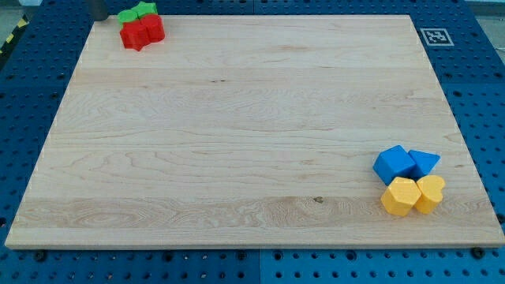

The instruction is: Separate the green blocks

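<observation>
The board [252,134] is pale wood with fine horizontal grain. Two green blocks [136,13] adjoin two red blocks [142,31]. The blue cube [394,163] and blue triangular block [424,162] adjoin the yellow hexagonal block [400,196] and yellow heart-shaped block [431,192]. The perforated surround [31,63] is dark blue.

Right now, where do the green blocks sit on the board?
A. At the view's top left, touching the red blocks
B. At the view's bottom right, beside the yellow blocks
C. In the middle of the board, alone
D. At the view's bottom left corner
A: the green blocks lie at the view's top-left edge, packed against the red blocks; the blue blocks and yellow blocks sit bottom right.
</observation>
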Action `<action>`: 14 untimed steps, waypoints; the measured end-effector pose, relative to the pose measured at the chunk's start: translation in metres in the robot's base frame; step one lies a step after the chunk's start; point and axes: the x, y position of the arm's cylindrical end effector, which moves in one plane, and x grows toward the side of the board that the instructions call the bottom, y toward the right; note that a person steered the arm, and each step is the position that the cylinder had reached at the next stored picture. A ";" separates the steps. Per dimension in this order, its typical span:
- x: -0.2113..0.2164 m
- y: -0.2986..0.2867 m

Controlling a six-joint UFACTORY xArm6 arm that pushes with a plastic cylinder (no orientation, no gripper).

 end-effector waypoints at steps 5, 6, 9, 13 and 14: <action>0.000 0.030; 0.000 0.032; 0.000 0.056; 0.001 0.079; 0.001 0.106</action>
